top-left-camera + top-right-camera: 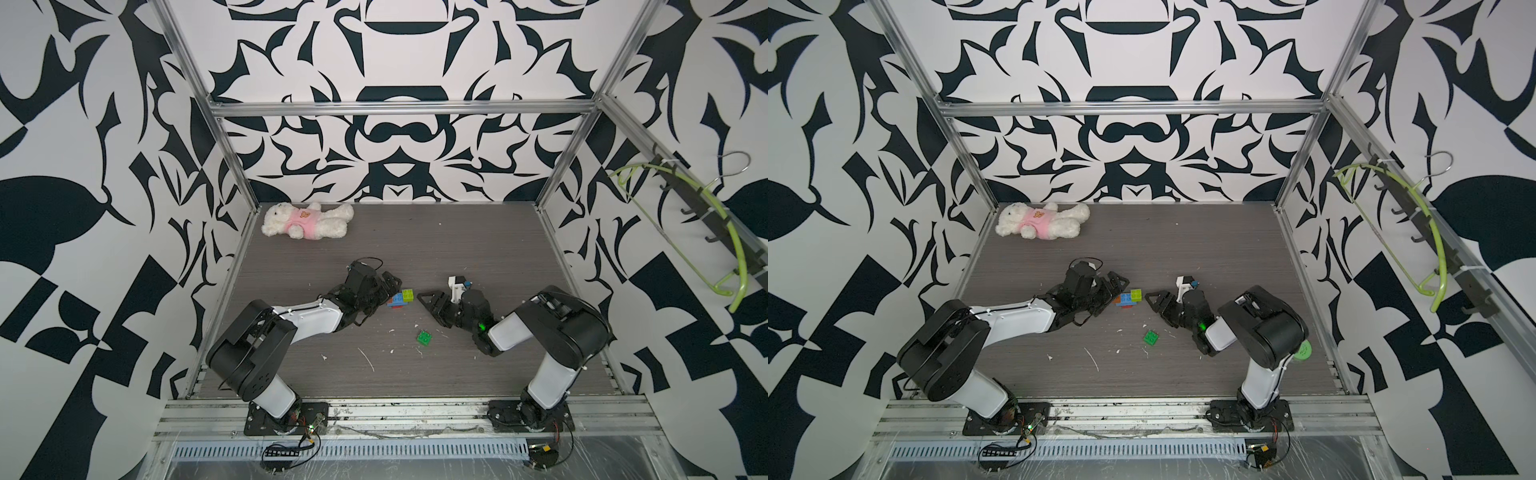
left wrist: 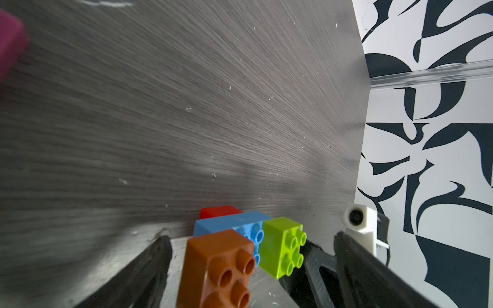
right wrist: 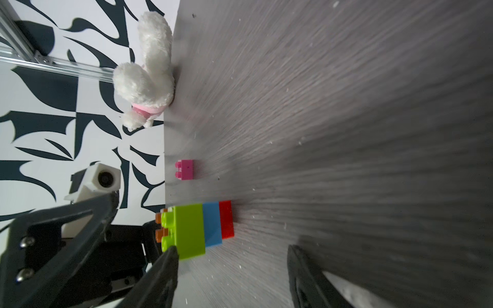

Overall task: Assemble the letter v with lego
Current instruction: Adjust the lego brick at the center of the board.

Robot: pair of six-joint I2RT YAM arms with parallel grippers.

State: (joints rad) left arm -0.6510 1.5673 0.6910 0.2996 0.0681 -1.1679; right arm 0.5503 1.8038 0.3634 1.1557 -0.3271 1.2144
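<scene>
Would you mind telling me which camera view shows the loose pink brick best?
The right wrist view: the pink brick lies sharp and whole. The left wrist view catches only a blurred pink patch at its edge; both top views miss it.

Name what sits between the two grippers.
The joined bricks, orange, blue, lime, red, sit between the left gripper and right gripper; both top views show it.

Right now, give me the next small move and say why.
Probably close the left hand on the cluster. Its jaws stand open with the orange brick between them, so a grip would likely steady the joined bricks. The right hand, open and empty, would then be free to fetch the loose green brick.
</scene>
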